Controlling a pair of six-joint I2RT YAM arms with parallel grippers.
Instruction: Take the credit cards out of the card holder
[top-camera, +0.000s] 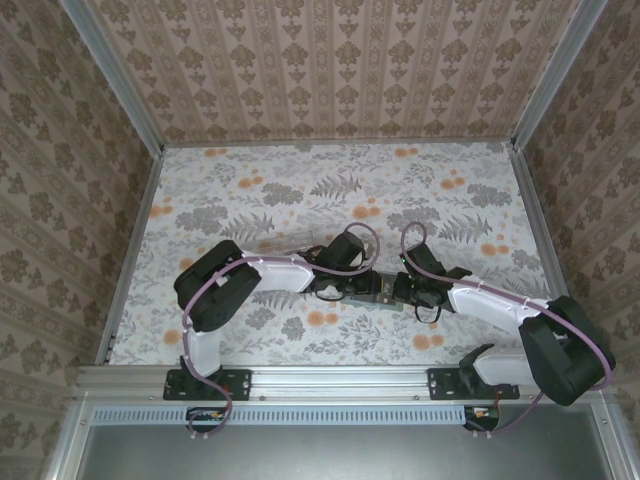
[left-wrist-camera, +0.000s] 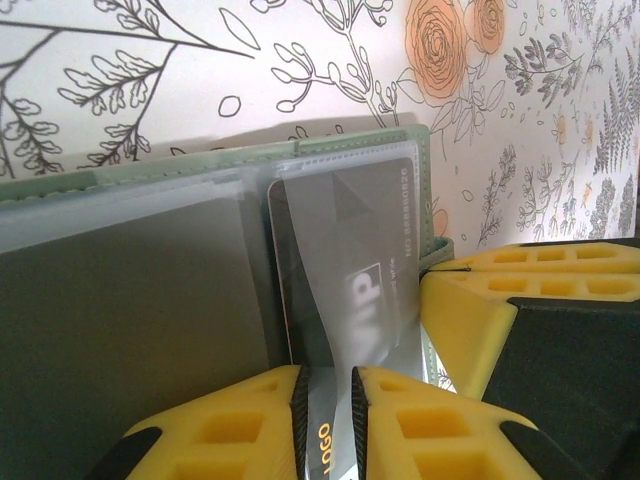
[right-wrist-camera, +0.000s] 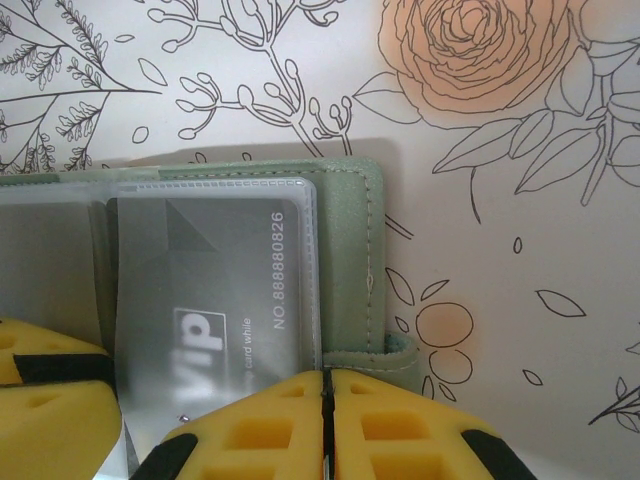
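The left arm (top-camera: 250, 275) reaches rightward over the flower-printed bench (top-camera: 250, 180). A faint clear plastic case (top-camera: 285, 244) lies just beyond its forearm.

In the left wrist view, the left end effector (left-wrist-camera: 328, 385) is almost closed. Its yellow fingers (left-wrist-camera: 250, 420) are still a little apart over the near end of a dark credit card (left-wrist-camera: 345, 240) with white lettering. The card sits slightly askew. Most of it lies under the clear pocket on the right-hand half of the card holder (left-wrist-camera: 200, 160), and only its near end pokes out between the fingers.

The holder lies open and flat on the bench, near the middle, with its grey-green cover showing as a border along the far and right edges. The left-hand pocket is cloudy, and what it contains cannot be made out.

To the right, the right end effector (right-wrist-camera: 325, 378) sits at the middle of the holder's right side, just beside the left one. Its fingers (right-wrist-camera: 400, 430) are pressed together, leaving only a hairline seam. The right edge of the green cover runs in under them, so they appear clamped on the holder itself. A small green tab (right-wrist-camera: 395, 350) sticks out from the cover just beside these fingertips.

In the top view the right arm (top-camera: 500, 305) comes in from the right. The two wrists meet over the holder.
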